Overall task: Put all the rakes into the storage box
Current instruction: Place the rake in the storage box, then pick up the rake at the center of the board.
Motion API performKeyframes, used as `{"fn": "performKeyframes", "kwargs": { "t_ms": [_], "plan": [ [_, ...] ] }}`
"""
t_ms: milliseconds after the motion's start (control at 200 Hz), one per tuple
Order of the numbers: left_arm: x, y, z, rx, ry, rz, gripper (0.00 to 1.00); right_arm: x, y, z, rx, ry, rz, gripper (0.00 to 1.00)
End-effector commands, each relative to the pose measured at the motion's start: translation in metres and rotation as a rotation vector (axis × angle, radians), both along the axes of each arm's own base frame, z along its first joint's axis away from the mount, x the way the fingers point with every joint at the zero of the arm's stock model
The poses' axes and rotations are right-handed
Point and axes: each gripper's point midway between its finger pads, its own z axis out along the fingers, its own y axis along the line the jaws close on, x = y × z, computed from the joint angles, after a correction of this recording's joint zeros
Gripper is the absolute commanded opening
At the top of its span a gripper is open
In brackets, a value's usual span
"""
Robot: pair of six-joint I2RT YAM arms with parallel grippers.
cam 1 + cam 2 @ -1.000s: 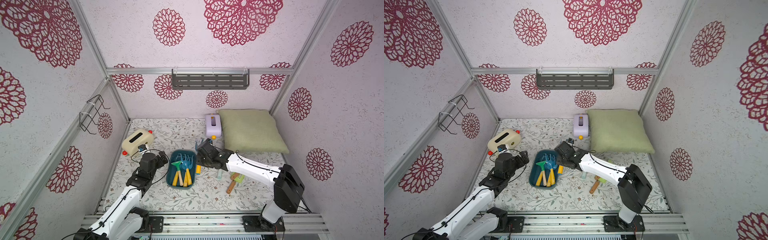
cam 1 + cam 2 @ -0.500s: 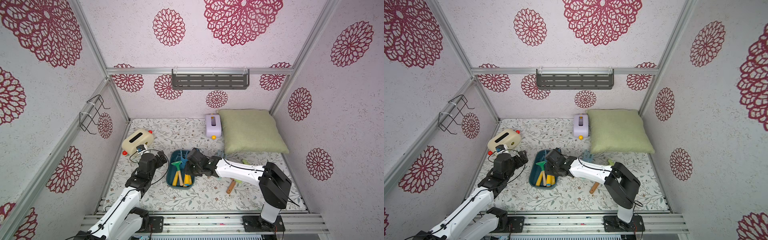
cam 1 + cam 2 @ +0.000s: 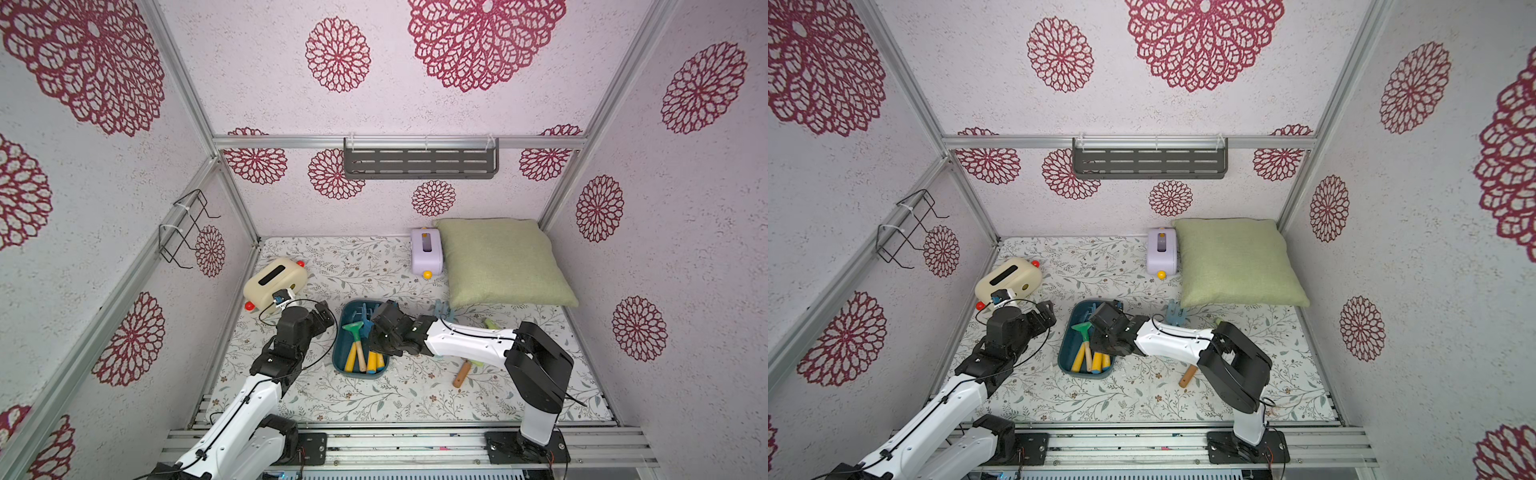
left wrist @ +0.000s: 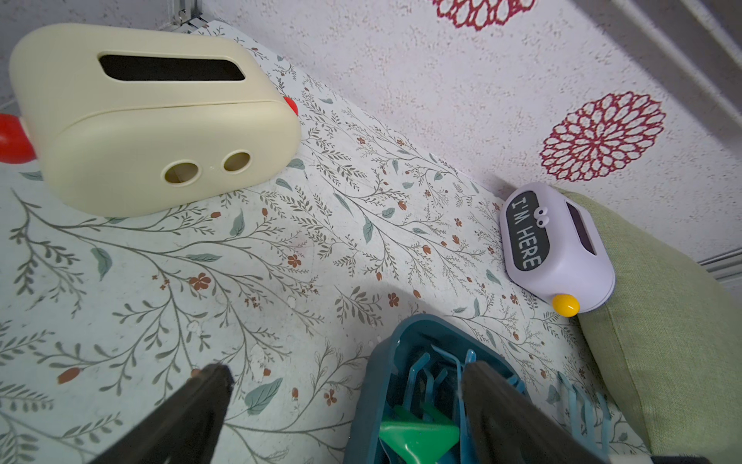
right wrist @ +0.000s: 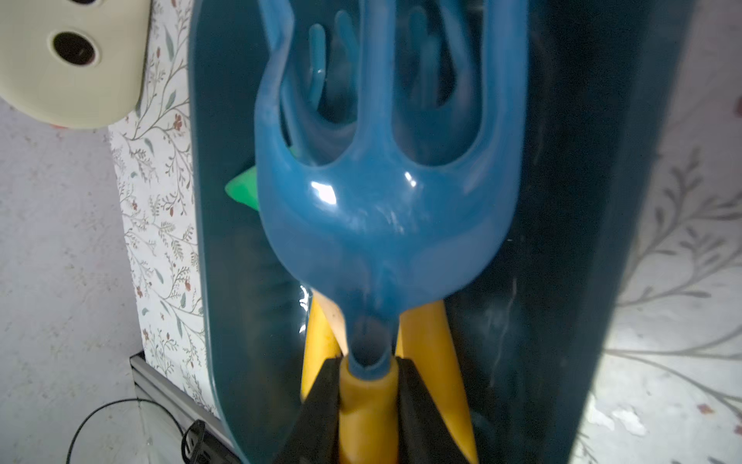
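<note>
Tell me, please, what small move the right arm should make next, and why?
Probably open the right gripper wide and let go: the rake is already within the walls of the storage box, above the other tools, and the fingers closely flank its yellow handle.

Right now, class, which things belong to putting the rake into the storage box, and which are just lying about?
Job: rake, held by the right gripper; storage box.
Lying about: cream box; lilac box; green cushion; wooden-handled tool; blue pronged tool beside the cushion.
</note>
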Motion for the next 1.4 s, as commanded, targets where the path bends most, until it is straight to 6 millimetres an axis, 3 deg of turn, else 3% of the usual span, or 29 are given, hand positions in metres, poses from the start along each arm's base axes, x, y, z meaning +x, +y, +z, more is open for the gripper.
{"fn": "performKeyframes", "kwargs": {
  "t_ms": [0, 95, 325, 415, 470, 515, 610, 700, 875, 1031, 1166, 1391],
  "plan": [
    [-0.002, 0.001, -0.003, -0.006, 0.002, -0.001, 0.97, 0.007, -0.01, 0.007, -0.026, -0.03, -0.038, 0.44],
    [-0.001, 0.001, -0.004, -0.006, 0.004, -0.003, 0.97, 0.011, -0.012, 0.014, -0.029, -0.055, -0.039, 0.5],
    [0.0, -0.002, -0.005, -0.013, 0.008, -0.017, 0.97, 0.017, -0.021, 0.043, -0.039, -0.134, -0.038, 0.5],
    [0.002, -0.008, -0.005, -0.022, 0.007, -0.047, 0.97, 0.023, -0.032, 0.058, -0.062, -0.203, -0.031, 0.52],
    [0.003, -0.012, -0.004, -0.032, 0.01, -0.068, 0.97, 0.027, -0.042, 0.069, -0.076, -0.257, -0.023, 0.58],
    [0.004, -0.015, -0.005, -0.039, 0.013, -0.082, 0.97, 0.03, -0.052, 0.074, -0.085, -0.288, -0.019, 0.65],
    [0.007, -0.02, -0.007, -0.044, 0.018, -0.105, 0.97, 0.031, -0.074, 0.084, -0.056, -0.357, -0.003, 0.98],
    [0.01, -0.027, -0.009, -0.052, 0.026, -0.137, 0.97, 0.033, -0.105, 0.084, -0.022, -0.378, -0.035, 0.99],
    [0.016, -0.05, -0.017, -0.073, 0.083, -0.215, 0.97, 0.037, -0.187, 0.068, -0.064, -0.376, -0.169, 0.99],
    [0.017, -0.093, -0.021, -0.06, 0.16, -0.301, 0.97, 0.035, -0.247, 0.062, -0.14, -0.396, -0.296, 0.99],
    [0.014, -0.149, -0.013, -0.049, 0.222, -0.418, 0.97, 0.032, -0.277, 0.055, -0.178, -0.406, -0.326, 0.99],
    [0.002, -0.238, -0.014, 0.004, 0.348, -0.559, 1.0, 0.031, -0.331, 0.019, -0.276, -0.327, -0.438, 0.99]
  ]
}}
